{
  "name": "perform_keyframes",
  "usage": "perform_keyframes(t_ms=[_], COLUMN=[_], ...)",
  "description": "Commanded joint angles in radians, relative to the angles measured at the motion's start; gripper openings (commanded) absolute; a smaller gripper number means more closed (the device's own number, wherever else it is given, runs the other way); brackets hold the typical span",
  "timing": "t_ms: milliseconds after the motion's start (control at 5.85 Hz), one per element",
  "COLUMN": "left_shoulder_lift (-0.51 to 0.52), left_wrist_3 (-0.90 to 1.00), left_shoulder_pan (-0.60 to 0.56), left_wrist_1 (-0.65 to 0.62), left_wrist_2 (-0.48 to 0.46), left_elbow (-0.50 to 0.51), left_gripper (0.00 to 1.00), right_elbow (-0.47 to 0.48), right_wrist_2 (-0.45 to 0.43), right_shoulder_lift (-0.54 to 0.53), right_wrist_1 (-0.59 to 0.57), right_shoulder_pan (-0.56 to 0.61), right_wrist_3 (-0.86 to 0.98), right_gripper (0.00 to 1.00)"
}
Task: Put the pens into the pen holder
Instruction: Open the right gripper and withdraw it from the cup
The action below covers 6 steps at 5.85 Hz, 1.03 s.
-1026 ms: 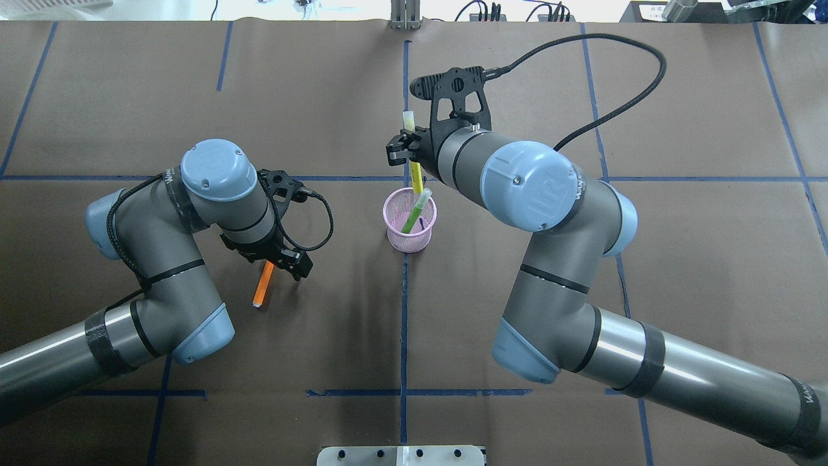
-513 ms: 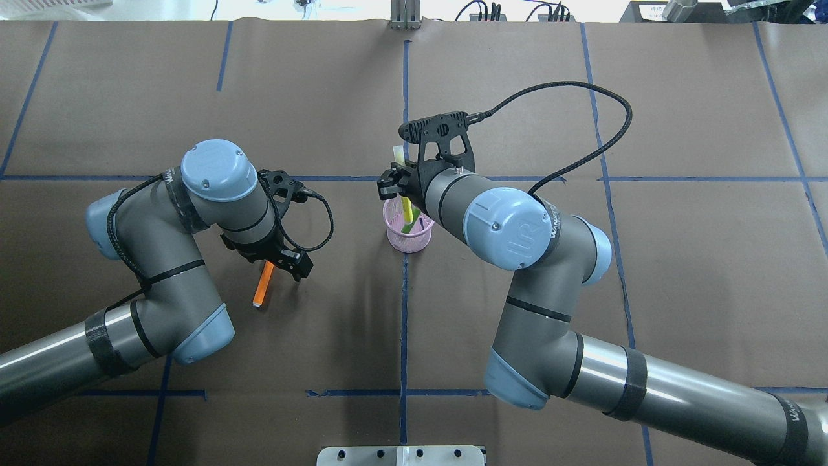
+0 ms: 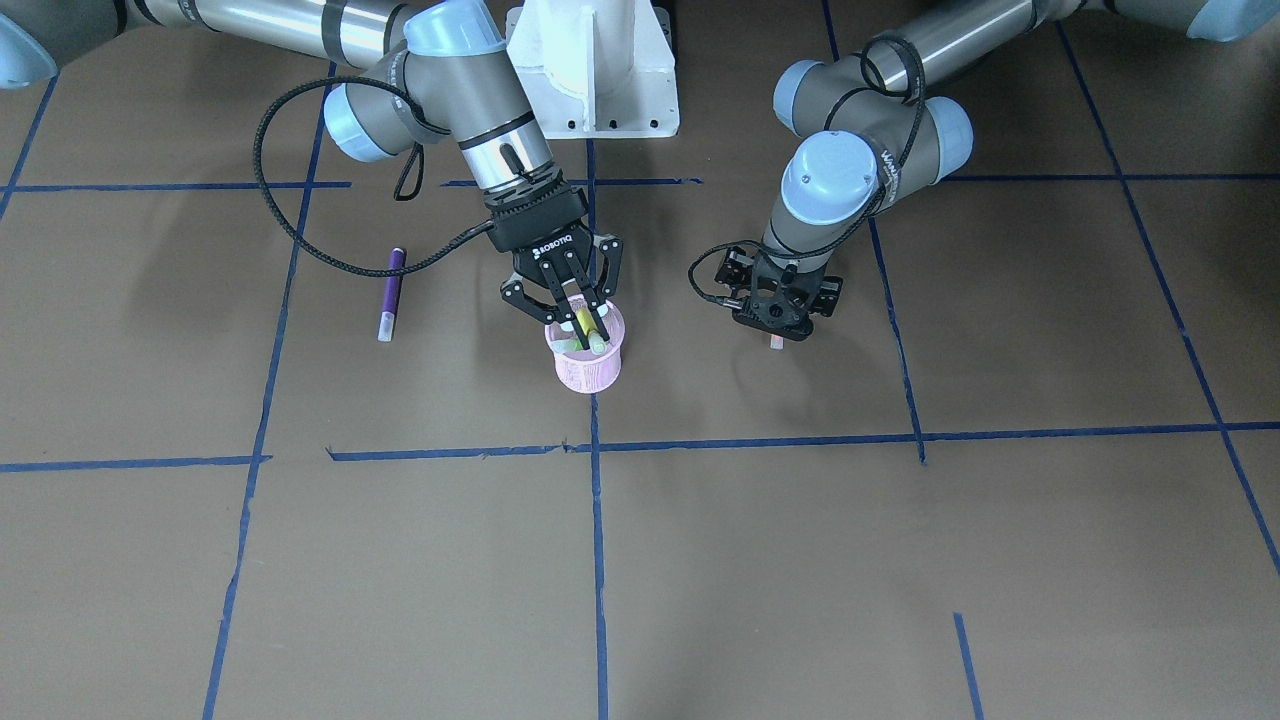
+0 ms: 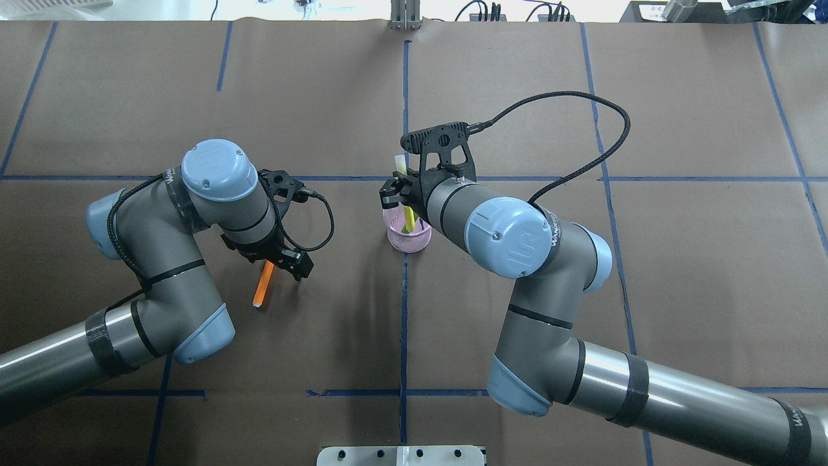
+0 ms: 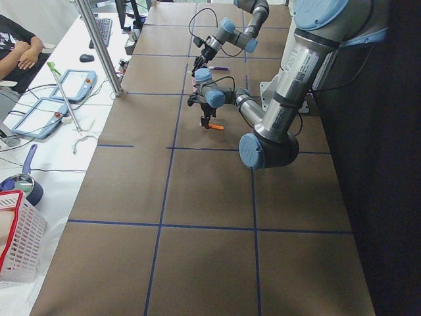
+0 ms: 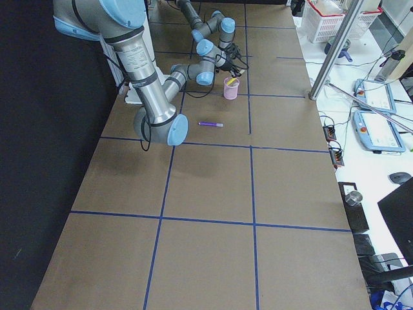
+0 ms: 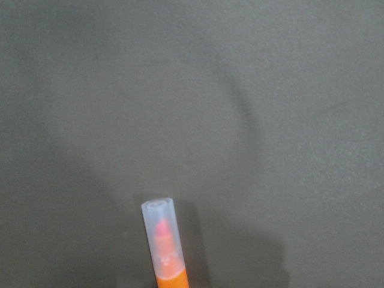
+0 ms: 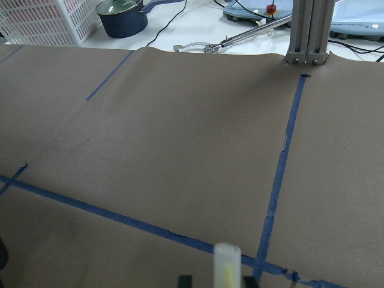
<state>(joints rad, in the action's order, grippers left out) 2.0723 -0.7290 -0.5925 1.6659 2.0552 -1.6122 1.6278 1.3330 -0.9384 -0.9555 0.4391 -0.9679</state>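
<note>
Pens sit in three places. Nearest the robot's base, the orange pen lies flat on the table and passes under the left pincer, which hangs right over its cap end. That wrist camera shows only the pale cap and bare paper, no fingers, but the pincer stands wide open.

The purple pen lies flat, well apart from the right pincer, on the side away from the left arm. The front and right-end cameras show it, but overhead the right arm hides it.

The right pincer sits over the pen holder. From the front its jaws look slightly parted, straddling the yellow pen standing in the holder. The green pen leans in there too.

Beyond that pincer, brown paper with blue tape lines runs to the far edge, where a metal post stands. A dark pot and a white basket sit past the edge.
</note>
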Motion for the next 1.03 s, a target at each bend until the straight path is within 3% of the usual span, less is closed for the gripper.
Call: perform_keyframes(t_ms=[0,171,342,684,855], left_shoulder_lift=[-0.001,-0.001,0.000,0.000,0.000], left_wrist_3=[0.002,0.002,0.002,0.002,0.002], left_shoulder_pan=[0.000,-0.001,0.000,-0.001,-0.001], left_wrist_1=[0.000,0.000,0.000,-0.002,-0.002], left_wrist_2=[0.000,0.002,0.002,0.003,0.005], left_elbow=[0.000,0.001,0.005,0.005,0.005], left_gripper=[1.00,0.99,0.95,0.55,0.31], right_elbow=[0.006,0.013,0.032,0.139,0.139], right_wrist_2=[0.003,0.015,0.138,0.482,0.568], right_shoulder_lift=[0.010,0.012,0.020,0.018,0.017], right_wrist_1=[-0.008,-0.008,-0.028,-0.236,-0.274], right_shoulder_pan=[0.016,0.036,0.111,0.327,0.381], right_wrist_3=[0.002,0.002,0.000,0.012,0.021], right_gripper=[1.00,1.00,1.00,1.00,1.00])
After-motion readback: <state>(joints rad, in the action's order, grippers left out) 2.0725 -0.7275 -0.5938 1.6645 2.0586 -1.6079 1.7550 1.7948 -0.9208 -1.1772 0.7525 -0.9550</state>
